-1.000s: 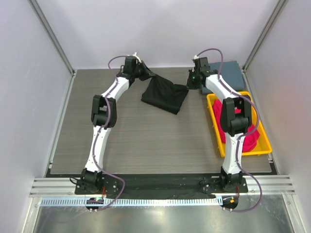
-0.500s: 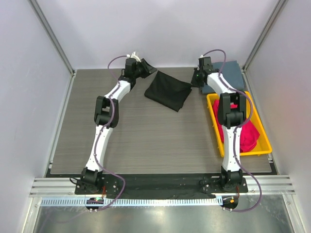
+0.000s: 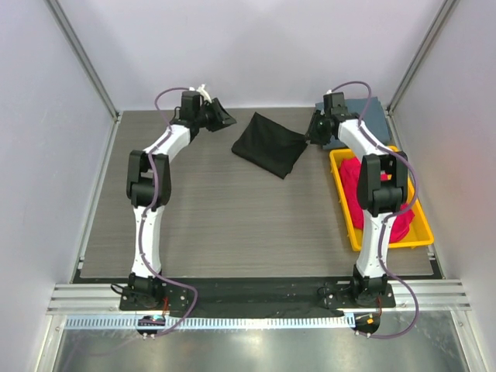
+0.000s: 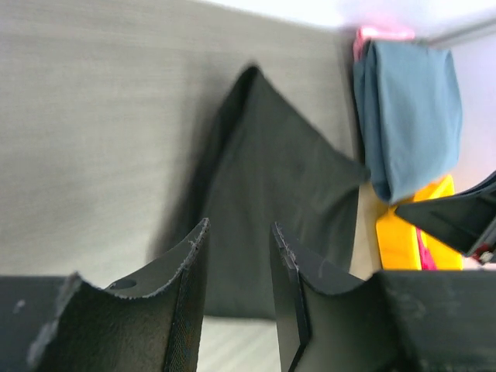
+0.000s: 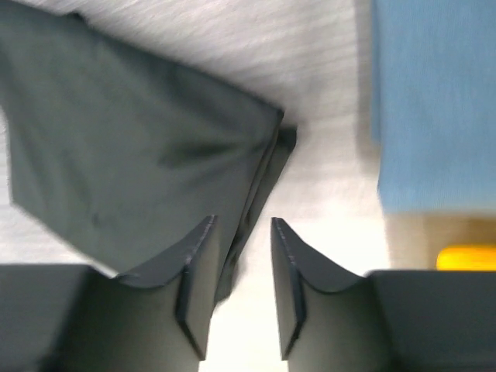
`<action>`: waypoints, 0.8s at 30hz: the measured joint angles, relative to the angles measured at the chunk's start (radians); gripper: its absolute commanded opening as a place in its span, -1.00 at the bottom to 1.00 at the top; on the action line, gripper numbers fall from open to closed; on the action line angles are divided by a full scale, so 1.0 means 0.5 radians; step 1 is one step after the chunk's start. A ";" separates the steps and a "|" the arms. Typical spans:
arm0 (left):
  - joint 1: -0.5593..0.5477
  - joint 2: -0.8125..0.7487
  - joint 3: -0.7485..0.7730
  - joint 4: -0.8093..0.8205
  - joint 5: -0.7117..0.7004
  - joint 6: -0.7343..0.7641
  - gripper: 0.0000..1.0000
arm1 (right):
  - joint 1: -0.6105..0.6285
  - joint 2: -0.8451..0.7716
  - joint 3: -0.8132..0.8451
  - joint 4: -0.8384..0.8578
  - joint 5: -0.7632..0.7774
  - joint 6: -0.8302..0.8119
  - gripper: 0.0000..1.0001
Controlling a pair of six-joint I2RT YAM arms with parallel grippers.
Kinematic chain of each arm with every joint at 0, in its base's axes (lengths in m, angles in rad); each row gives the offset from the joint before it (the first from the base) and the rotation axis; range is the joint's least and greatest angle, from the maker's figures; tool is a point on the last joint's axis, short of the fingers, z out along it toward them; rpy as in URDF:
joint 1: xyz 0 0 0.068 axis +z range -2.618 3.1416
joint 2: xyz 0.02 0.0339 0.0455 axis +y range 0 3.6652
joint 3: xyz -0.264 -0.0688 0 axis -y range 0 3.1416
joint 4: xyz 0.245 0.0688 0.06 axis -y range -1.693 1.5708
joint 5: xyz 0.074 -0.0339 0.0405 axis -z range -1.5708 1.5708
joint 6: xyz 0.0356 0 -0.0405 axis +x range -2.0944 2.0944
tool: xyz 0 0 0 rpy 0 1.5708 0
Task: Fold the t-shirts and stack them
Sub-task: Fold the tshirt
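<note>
A folded black t-shirt (image 3: pixel 270 145) lies flat on the table at the back centre; it also shows in the left wrist view (image 4: pixel 283 201) and the right wrist view (image 5: pixel 132 163). My left gripper (image 3: pixel 222 118) is open and empty, left of the shirt and apart from it (image 4: pixel 239 232). My right gripper (image 3: pixel 312 132) is open and empty, just off the shirt's right corner (image 5: pixel 242 225). A folded slate grey-blue t-shirt (image 3: pixel 364 116) lies at the back right (image 4: pixel 411 108) (image 5: pixel 434 101). Magenta-red t-shirts (image 3: pixel 376 194) sit in the tray.
A yellow plastic tray (image 3: pixel 345 201) stands along the right side of the table, close to my right arm. Metal frame posts and white walls close in the back and sides.
Both grippers have let go of the black t-shirt, which now lies flat. My left gripper has drawn back to the left and my right gripper has backed off a little.
</note>
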 measured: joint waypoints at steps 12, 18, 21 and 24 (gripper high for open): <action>-0.011 -0.066 -0.318 -0.100 0.101 0.076 -0.30 | 0.103 -0.297 -0.565 0.187 -0.125 0.143 -0.15; -0.013 -0.011 -0.319 -0.102 0.130 0.108 -0.32 | 0.201 -0.297 -0.772 0.307 -0.221 0.153 -0.15; -0.014 0.016 -0.319 -0.101 0.141 0.114 -0.35 | 0.249 -0.297 -0.834 0.373 -0.251 0.153 -0.15; -0.015 0.049 -0.319 -0.102 0.163 0.113 -0.54 | 0.287 -0.297 -0.876 0.417 -0.269 0.152 -0.18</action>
